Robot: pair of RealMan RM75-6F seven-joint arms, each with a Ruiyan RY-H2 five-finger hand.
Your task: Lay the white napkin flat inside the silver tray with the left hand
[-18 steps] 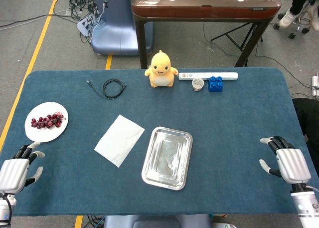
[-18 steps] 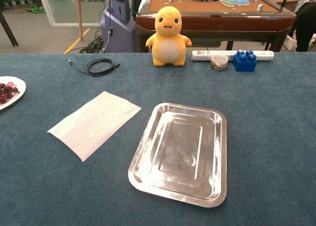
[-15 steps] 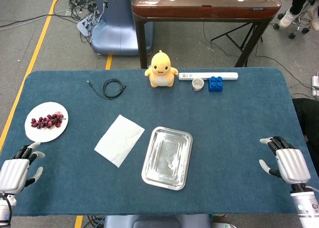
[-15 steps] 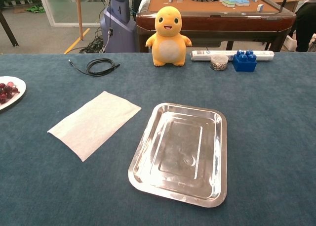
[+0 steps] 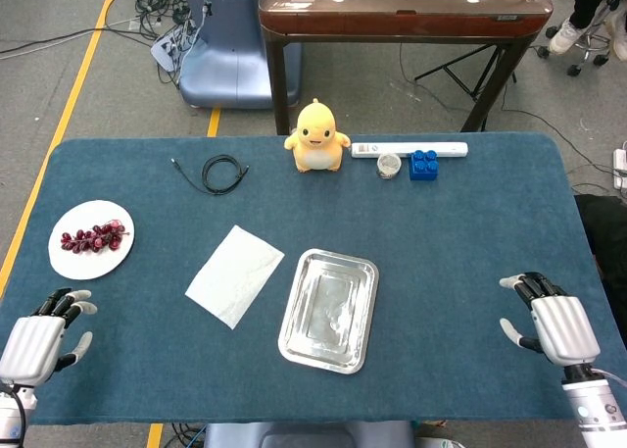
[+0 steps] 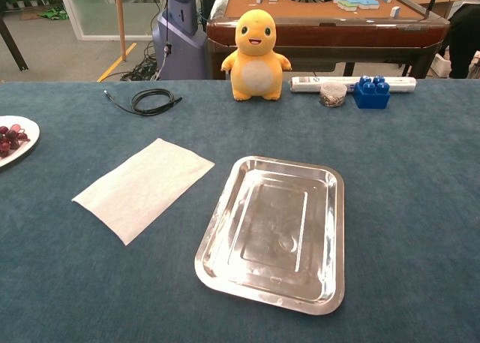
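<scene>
The white napkin (image 5: 235,274) lies flat on the blue table, just left of the silver tray (image 5: 328,310). In the chest view the napkin (image 6: 143,187) and the empty tray (image 6: 274,230) sit side by side, apart. My left hand (image 5: 39,338) hovers at the table's near left corner, fingers apart, holding nothing, well left of the napkin. My right hand (image 5: 549,323) is at the near right edge, also with fingers apart and empty. Neither hand shows in the chest view.
A white plate of red grapes (image 5: 91,239) sits at the left. At the back stand a yellow plush toy (image 5: 316,136), a black cable (image 5: 221,173), a small jar (image 5: 388,165), a blue brick (image 5: 423,164) and a long white bar (image 5: 409,150).
Both hands have shifted slightly: the left a little down and right, the right a little left. The napkin and tray have not moved.
</scene>
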